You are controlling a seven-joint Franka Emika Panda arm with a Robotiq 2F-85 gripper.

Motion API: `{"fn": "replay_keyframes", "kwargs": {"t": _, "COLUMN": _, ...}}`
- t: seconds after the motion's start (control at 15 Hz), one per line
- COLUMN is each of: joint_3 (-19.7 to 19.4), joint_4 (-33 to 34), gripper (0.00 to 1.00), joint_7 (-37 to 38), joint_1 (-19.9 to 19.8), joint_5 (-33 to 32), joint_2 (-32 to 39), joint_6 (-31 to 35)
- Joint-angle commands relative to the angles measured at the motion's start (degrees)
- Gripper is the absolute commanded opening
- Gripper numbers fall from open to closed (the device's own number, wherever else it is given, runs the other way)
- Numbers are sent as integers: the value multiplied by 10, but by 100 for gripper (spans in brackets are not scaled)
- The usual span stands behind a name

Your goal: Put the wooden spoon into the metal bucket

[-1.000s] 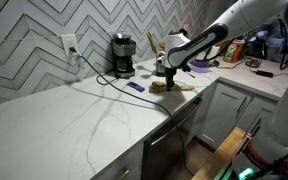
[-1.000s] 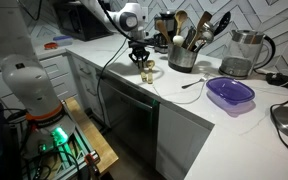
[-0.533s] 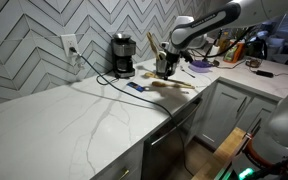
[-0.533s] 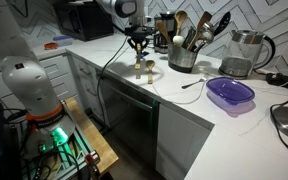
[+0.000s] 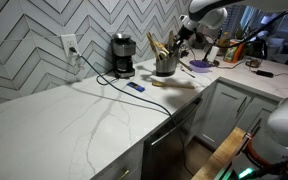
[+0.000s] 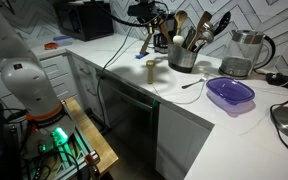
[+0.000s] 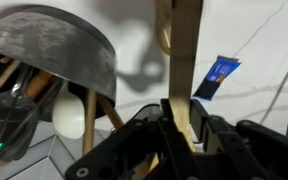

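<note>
My gripper (image 7: 181,118) is shut on the handle of the wooden spoon (image 7: 181,50), a flat pale wood strip that runs up the wrist view. In both exterior views the gripper (image 5: 190,24) (image 6: 150,12) is raised high above the counter, and the spoon (image 6: 145,43) hangs slanting below it. The metal bucket (image 5: 165,65) (image 6: 182,58) is dull grey, stands on the counter and holds several wooden and dark utensils. In the wrist view the bucket (image 7: 54,45) fills the upper left, beside the spoon.
A black-and-silver coffee maker (image 5: 123,55) stands by the wall with its cable trailing across the counter. A small blue object (image 5: 134,87) (image 7: 214,77) lies on the counter. A kettle (image 6: 246,52) and a purple dish (image 6: 230,93) stand beyond the bucket. The counter edge (image 6: 134,85) runs in front.
The gripper has risen from the counter with the spoon in it and moved over toward the bucket. The spoon has left the counter surface.
</note>
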Motion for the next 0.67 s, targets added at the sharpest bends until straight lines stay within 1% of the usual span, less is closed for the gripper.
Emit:
{"fn": "replay_keyframes", "kwargs": {"t": 0.0, "joint_3": -17, "joint_4": 15, "gripper": 6, "joint_7": 47, "joint_1": -2, "joint_5": 40, "joint_2": 0, "joint_6": 49}}
{"fn": "replay_keyframes", "kwargs": {"t": 0.13, "joint_3": -20, "joint_4": 12, "gripper": 6, "joint_7": 72, "joint_1": 1, "joint_5": 55, "joint_2": 2, "joint_6": 109}}
{"fn": "replay_keyframes", "kwargs": {"t": 0.27, "joint_3": -18, "joint_4": -6, "gripper": 6, "joint_7": 97, "joint_1": 5, "joint_5": 65, "joint_2": 1, "joint_6": 189}}
{"fn": "replay_keyframes", "kwargs": {"t": 0.33, "joint_3": -24, "joint_4": 10, "gripper": 6, "joint_7": 79, "joint_1": 7, "joint_5": 43, "joint_2": 2, "joint_6": 139}}
{"fn": "replay_keyframes", "kwargs": {"t": 0.4, "joint_3": -24, "joint_4": 9, "gripper": 24, "joint_7": 82, "joint_1": 8, "joint_5": 43, "joint_2": 3, "joint_6": 150}}
{"fn": "replay_keyframes", "kwargs": {"t": 0.6, "joint_3": -23, "joint_4": 10, "gripper": 24, "joint_7": 82, "joint_1": 9, "joint_5": 43, "joint_2": 4, "joint_6": 149}}
